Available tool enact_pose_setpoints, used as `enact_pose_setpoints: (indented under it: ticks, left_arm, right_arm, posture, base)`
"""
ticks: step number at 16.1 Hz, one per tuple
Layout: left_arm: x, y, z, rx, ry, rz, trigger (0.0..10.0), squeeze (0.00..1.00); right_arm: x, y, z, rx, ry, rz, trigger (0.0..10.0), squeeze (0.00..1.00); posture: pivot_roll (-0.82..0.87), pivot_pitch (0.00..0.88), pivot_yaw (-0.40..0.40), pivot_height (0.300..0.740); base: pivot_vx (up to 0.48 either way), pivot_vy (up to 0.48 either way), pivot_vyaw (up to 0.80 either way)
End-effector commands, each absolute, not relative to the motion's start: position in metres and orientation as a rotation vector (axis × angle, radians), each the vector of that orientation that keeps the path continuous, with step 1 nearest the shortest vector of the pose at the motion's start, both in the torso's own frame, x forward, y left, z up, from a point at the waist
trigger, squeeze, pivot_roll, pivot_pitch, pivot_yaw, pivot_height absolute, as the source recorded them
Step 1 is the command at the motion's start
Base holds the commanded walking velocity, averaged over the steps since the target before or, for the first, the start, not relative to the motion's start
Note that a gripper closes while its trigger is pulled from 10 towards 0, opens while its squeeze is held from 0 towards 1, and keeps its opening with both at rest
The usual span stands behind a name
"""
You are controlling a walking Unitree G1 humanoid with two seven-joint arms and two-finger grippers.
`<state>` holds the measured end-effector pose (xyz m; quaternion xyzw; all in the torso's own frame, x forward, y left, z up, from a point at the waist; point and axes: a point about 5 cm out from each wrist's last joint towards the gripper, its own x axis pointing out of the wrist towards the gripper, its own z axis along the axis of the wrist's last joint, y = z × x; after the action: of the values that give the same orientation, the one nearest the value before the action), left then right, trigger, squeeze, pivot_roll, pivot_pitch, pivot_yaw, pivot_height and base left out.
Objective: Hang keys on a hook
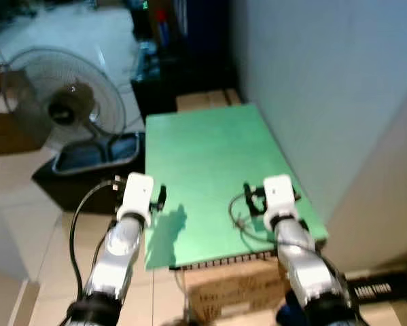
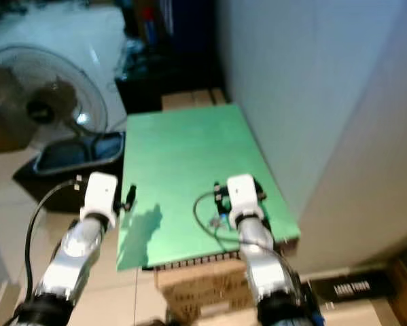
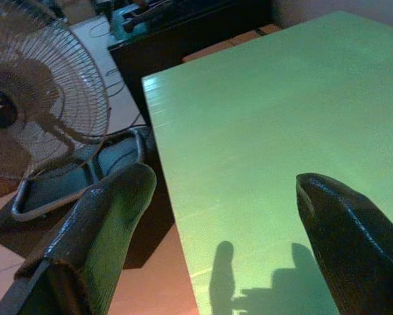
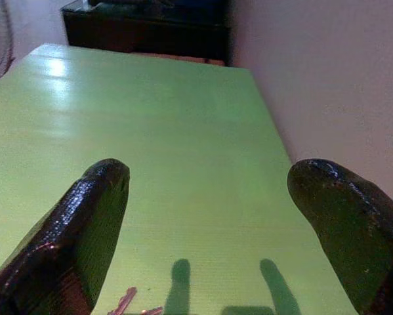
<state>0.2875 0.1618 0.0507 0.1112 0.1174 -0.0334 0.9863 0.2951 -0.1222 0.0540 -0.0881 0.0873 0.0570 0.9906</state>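
— Grippers first: how were they found?

— The left gripper [image 3: 222, 184] was held released, its two long black fingers [image 3: 98, 230] spread wide apart, with nothing between them. It was poised over the near left corner of the flat green rectangular table top [image 1: 210, 156]. The right gripper [image 4: 209, 174] was likewise left unclenched and empty, above the near right part of the same top, close to the pale plain wall [image 1: 312, 81].

— What was added by the head views?

— Both silver arms were shown reaching in from below. A black cable [image 1: 77, 224] was seen looped beside the left arm. A round wire-caged fan [image 1: 64, 102] was placed on the floor left of the table, with a dark tray-like base [image 1: 94, 159] beside it, and brown cardboard boxes [image 1: 230, 285] were stacked under the near edge of the table.

— And by the wrist views?

— In the left wrist view the fan's cage was rendered more sharply, and the shadows of the fingers were cast on the green surface. In the right wrist view small pinkish pieces [image 4: 127, 300] were caught lying on the table just under the right gripper, untouched by its fingers.

— Were those the keys?

— It could not be told; they were cut off at the edge and too small. In the head views that spot was blurred.
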Motion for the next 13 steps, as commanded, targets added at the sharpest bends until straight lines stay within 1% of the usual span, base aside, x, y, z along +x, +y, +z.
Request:
enact_pose_setpoints:
  ticks: [1, 2, 4, 6, 10, 13]
  left_arm:
    - [0.288, 0.166, 0.056, 0.238, 0.219, -0.063, 10.0, 0.00]
    - [0.286, 0.166, 0.055, 0.248, 0.224, -0.076, 10.0, 0.00]
    - [0.283, 0.167, 0.056, 0.256, 0.224, -0.086, 10.0, 0.00]
    - [0.278, 0.170, 0.055, 0.264, 0.231, -0.088, 10.0, 0.00]
    - [0.267, 0.174, 0.056, 0.269, 0.236, -0.064, 10.0, 0.00]
    - [0.244, 0.177, 0.051, 0.256, 0.272, -0.015, 10.0, 0.00]
  right_arm:
    - [0.303, -0.119, 0.060, -0.141, 0.165, 0.113, 10.0, 0.00]
    - [0.316, -0.123, 0.062, -0.115, 0.181, 0.087, 10.0, 0.00]
    - [0.326, -0.125, 0.064, -0.089, 0.200, 0.080, 10.0, 0.00]
    - [0.337, -0.119, 0.065, -0.113, 0.222, 0.102, 10.0, 0.00]
    - [0.350, -0.107, 0.073, -0.128, 0.233, 0.160, 10.0, 0.00]
    - [0.355, -0.103, 0.071, -0.178, 0.279, 0.222, 10.0, 0.00]
  posture:
    - [-0.15, 0.005, 0.121, 0.740]
    - [-0.14, 0.012, 0.135, 0.740]
    - [-0.13, 0.023, 0.141, 0.740]
    - [-0.11, 0.034, 0.136, 0.740]
    - [-0.06, 0.069, 0.100, 0.740]
    - [-0.02, 0.130, 0.039, 0.740]
  base:
    - [0.000, 0.000, 0.00]
    - [0.000, 0.000, 0.00]
    - [0.000, 0.000, 0.00]
    - [0.000, 0.000, 0.00]
    - [0.000, 0.000, 0.00]
    - [0.000, 0.000, 0.00]
